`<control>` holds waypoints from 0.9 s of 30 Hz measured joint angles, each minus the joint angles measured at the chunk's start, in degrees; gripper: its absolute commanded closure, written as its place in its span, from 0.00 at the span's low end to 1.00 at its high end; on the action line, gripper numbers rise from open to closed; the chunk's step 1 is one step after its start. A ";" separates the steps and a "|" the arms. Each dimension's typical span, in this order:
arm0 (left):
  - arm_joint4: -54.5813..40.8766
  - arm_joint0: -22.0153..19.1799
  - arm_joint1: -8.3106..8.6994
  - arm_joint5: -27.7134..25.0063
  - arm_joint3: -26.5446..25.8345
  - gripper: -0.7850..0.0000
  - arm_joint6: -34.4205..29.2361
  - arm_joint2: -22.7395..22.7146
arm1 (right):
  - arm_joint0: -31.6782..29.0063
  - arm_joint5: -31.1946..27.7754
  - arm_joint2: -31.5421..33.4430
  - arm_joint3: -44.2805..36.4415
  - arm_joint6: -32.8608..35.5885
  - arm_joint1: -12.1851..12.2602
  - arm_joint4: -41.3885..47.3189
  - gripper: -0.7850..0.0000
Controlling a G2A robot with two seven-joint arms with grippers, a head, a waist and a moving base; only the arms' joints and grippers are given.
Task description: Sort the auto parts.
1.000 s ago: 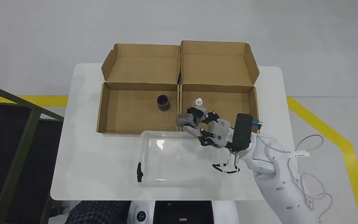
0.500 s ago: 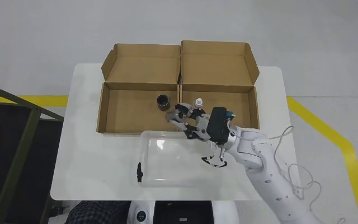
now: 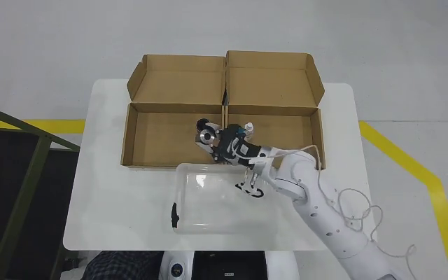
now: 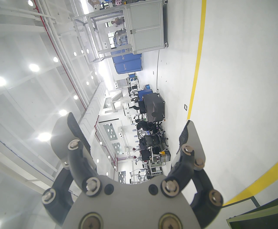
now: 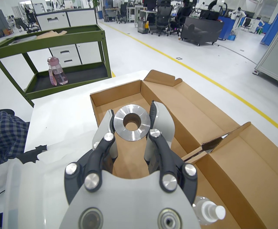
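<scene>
My white table [image 3: 105, 175] stands on a pale grey, glossy floor [image 3: 392, 42] marked with yellow lines [image 3: 409, 161]. Close by it is a green metal trolley [image 5: 54, 40] with a pink bottle [image 5: 57, 72] on its lower shelf, and white drawer cabinets [image 5: 80, 18] behind it. Farther off I see black office chairs [image 5: 161, 19] and a low black couch [image 5: 202, 28]. Overhead, round lamps [image 4: 34, 67] shine from a white ceiling. A glazed, metal-framed booth [image 4: 130, 28] and blue cabinets [image 4: 128, 62] stand across the hall.
</scene>
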 measured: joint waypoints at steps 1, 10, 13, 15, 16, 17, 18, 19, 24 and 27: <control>0.00 0.00 0.00 0.00 0.00 0.00 0.00 0.00 | 0.57 0.32 -0.65 0.56 0.72 -0.19 -0.22 1.00; 0.00 0.00 0.00 0.00 0.00 0.00 0.00 0.00 | 5.39 4.68 -5.83 5.44 9.27 -2.14 -0.66 1.00; 0.00 0.00 0.00 0.00 0.00 0.00 0.00 0.00 | 6.91 5.57 -6.91 6.56 12.26 -2.71 -0.37 1.00; 0.00 0.00 0.00 0.00 0.00 0.00 0.00 0.00 | 7.76 5.91 -7.57 7.21 13.74 -3.07 -0.17 1.00; 0.00 0.00 0.00 0.00 0.00 0.00 0.00 0.00 | 8.07 6.04 -7.84 7.47 14.30 -3.22 -0.16 1.00; 0.00 0.00 0.00 0.00 0.00 0.00 0.00 0.00 | 8.36 6.17 -8.10 7.71 14.81 -3.36 -0.13 1.00; 0.00 0.00 0.00 0.00 0.00 0.00 0.00 0.00 | 8.71 6.31 -8.44 8.03 15.44 -3.55 -0.07 1.00; 0.00 0.00 0.00 0.00 0.00 0.00 0.00 0.00 | 8.97 6.38 -8.69 8.28 15.92 -3.69 0.00 1.00; 0.00 0.00 0.00 0.00 0.00 0.00 0.00 0.00 | 10.37 6.53 -9.84 9.78 18.33 -4.43 0.56 1.00; 0.00 0.00 0.00 0.00 0.00 0.00 0.00 0.00 | 11.11 6.80 -10.41 10.84 19.63 -4.84 0.66 1.00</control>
